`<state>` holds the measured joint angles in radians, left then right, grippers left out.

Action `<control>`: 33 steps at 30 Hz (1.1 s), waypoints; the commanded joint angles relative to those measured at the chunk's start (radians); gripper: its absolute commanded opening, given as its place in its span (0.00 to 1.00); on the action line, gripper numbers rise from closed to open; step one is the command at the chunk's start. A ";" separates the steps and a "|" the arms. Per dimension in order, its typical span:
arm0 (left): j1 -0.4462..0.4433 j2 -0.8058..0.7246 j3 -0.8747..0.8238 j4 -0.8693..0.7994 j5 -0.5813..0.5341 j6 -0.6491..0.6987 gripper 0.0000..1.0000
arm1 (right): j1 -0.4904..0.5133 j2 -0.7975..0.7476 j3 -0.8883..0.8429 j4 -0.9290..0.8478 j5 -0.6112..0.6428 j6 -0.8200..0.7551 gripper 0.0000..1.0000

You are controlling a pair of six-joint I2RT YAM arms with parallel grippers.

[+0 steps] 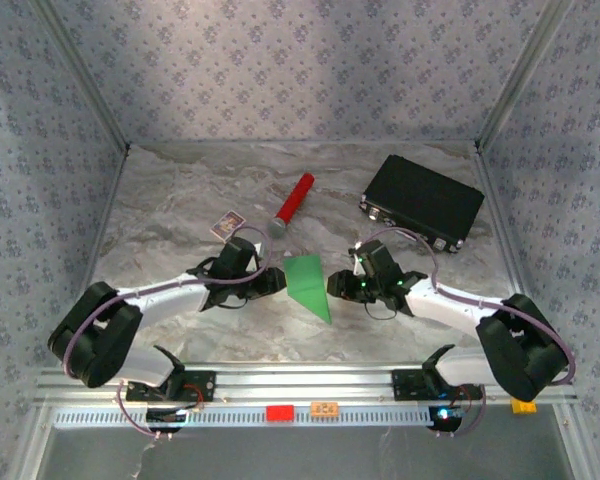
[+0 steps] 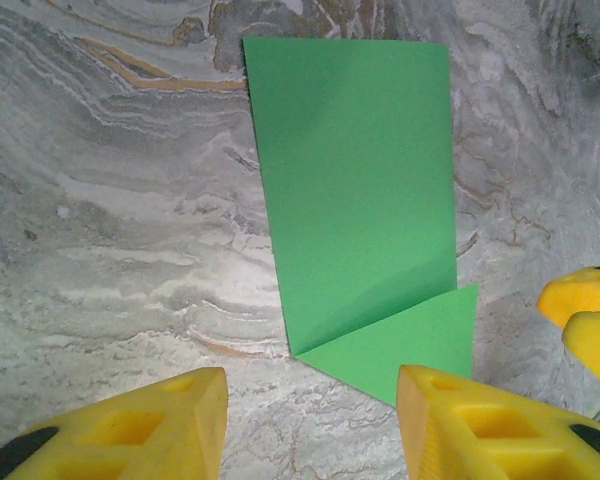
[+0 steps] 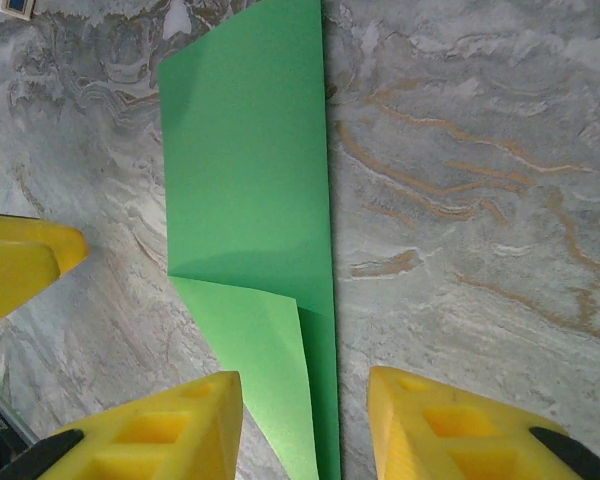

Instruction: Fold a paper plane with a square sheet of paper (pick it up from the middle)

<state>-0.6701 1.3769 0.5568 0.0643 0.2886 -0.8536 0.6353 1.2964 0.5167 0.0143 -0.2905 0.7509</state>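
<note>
Your thin, bright green sheet of paper [image 1: 306,283] lies flat at the centre of the top view, already part-folded. In the left wrist view [image 2: 360,180] it is a long panel with one corner turned over at its lower end. In the right wrist view [image 3: 250,170] the same flap sits at lower centre.

Expect it to be nearly weightless, limp and quick to slide on the smooth grey marble-patterned table top [image 1: 180,200]. It will likely bend rather than lift if you take it by one edge. The doubled layers by the turned corner look like the stiffest place to pinch. A crushed crease will not come out, so press lightly.

The left gripper [image 1: 275,283] stands just beside the paper's left edge, with its yellow fingers [image 2: 130,430] spread and nothing clamped between them. The right gripper [image 1: 335,284] faces it from the right. Its jaws are also released, and the paper's tail runs down between its fingers [image 3: 460,430] without being pinched.

Further up the frame lie a red cylinder with a grey end [image 1: 295,200], a small printed card [image 1: 226,224] to its left and a black rectangular case [image 1: 422,200] at upper right. All three are well apart from the paper.
</note>
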 commanded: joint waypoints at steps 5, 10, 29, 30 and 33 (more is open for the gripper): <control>-0.009 -0.101 -0.048 0.038 -0.083 0.002 0.48 | 0.013 0.031 0.016 0.023 0.017 -0.011 0.39; -0.012 -0.152 -0.075 0.043 -0.140 -0.004 0.50 | 0.014 0.052 0.020 0.027 0.016 -0.015 0.38; -0.018 -0.231 -0.096 -0.030 -0.244 0.019 0.99 | 0.017 0.151 0.068 0.083 -0.053 -0.030 0.29; -0.014 -0.228 -0.093 -0.033 -0.235 0.020 1.00 | 0.016 0.156 0.070 0.082 -0.055 -0.028 0.29; -0.007 -0.218 -0.088 -0.040 -0.203 0.023 1.00 | 0.014 0.172 0.078 0.084 -0.060 -0.028 0.28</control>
<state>-0.6868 1.1629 0.4404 0.0494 0.0605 -0.8459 0.6506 1.4467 0.5678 0.0898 -0.3328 0.7395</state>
